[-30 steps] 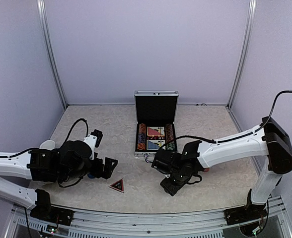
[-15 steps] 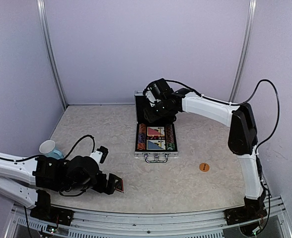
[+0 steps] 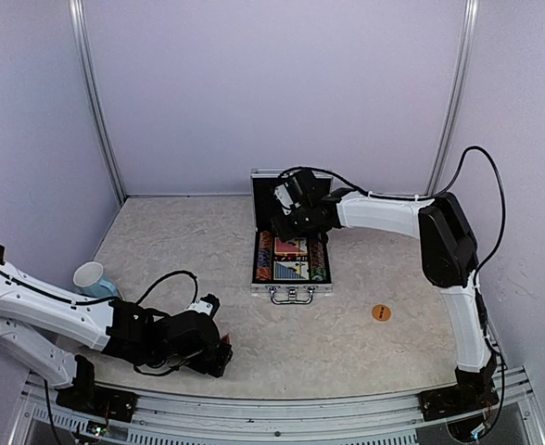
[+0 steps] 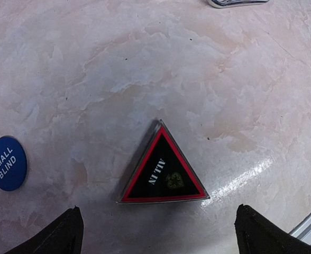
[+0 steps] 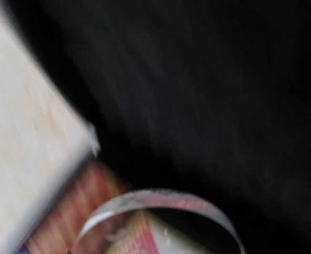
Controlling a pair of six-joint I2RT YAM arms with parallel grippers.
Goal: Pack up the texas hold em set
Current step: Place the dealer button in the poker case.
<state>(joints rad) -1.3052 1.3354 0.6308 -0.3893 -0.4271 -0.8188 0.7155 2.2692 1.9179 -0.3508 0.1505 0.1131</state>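
The texas hold em set's silver case [image 3: 291, 294] stands open at the table's middle, with chip rows [image 3: 265, 255] and two card decks [image 3: 291, 258] in its black lining. My right gripper [image 3: 286, 221] hovers over the back of the tray, before the upright lid. In the blurred right wrist view a clear round disc [image 5: 155, 194] sits at the jaws; the fingers themselves do not show. My left gripper [image 4: 163, 235] is open, low over the black and red "ALL IN" triangle marker [image 4: 163, 169]. A blue "SMALL BLIND" button [image 4: 7, 163] lies to its left. An orange button [image 3: 381, 312] lies right of the case.
A pale blue cup [image 3: 89, 276] stands at the left, behind my left arm. The left gripper [image 3: 221, 357] is close to the table's near edge and its metal rail [image 3: 282, 408]. The case handle [image 4: 235, 2] shows at the top of the left wrist view.
My right arm swung from the near table up to the case, before the lid. My left arm moved back toward the near edge, over the triangle marker.
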